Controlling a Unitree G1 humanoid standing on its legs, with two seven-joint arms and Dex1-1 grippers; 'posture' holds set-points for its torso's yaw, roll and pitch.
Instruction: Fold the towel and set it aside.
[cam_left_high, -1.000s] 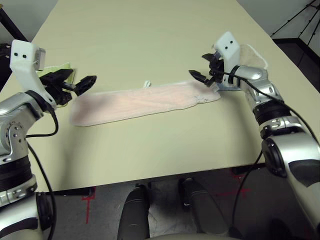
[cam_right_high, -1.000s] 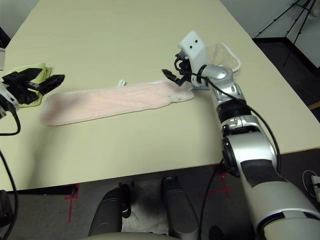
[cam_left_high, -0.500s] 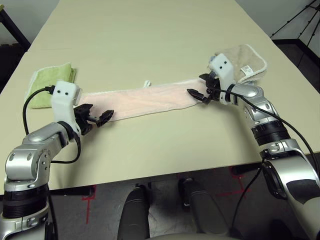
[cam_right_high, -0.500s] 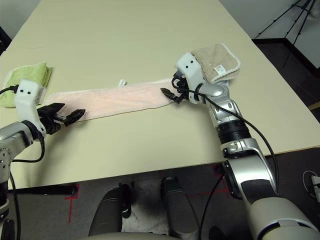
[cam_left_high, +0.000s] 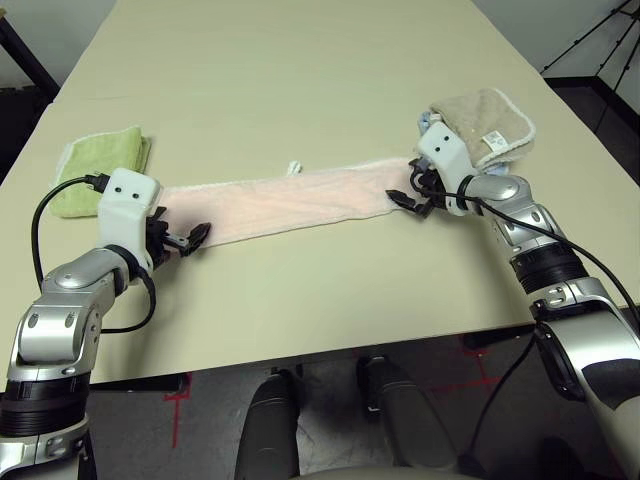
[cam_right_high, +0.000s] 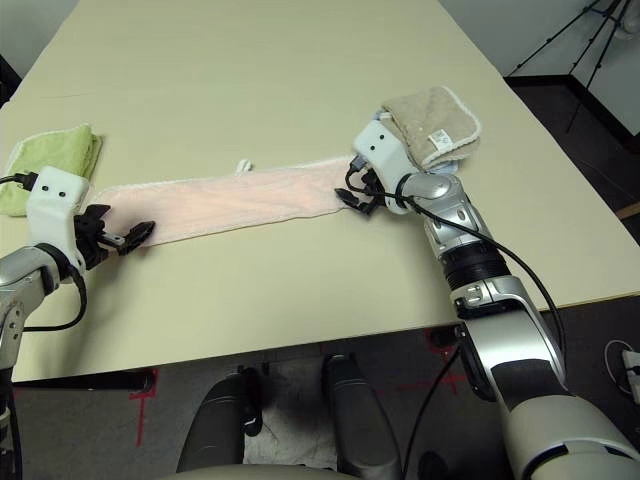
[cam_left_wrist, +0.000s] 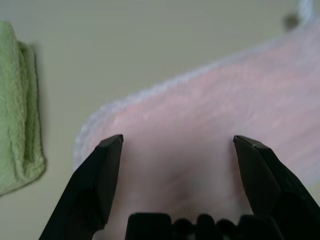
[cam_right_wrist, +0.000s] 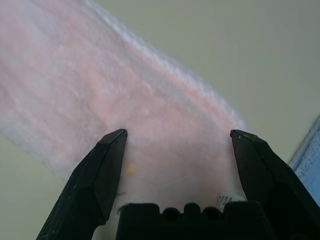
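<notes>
Lying flat across the table (cam_left_high: 330, 60), the towel (cam_left_high: 290, 198) has one gripper at each short end, left gripper (cam_left_high: 190, 240) and right gripper (cam_left_high: 402, 198), jaws apart, straddling the cloth for an end-to-end fold.

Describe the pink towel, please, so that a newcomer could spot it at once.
On the table, a long pink towel lies flat between the left gripper and right gripper. Unlike the folded green towel and beige towel, it is folded only into a long strip.
</notes>
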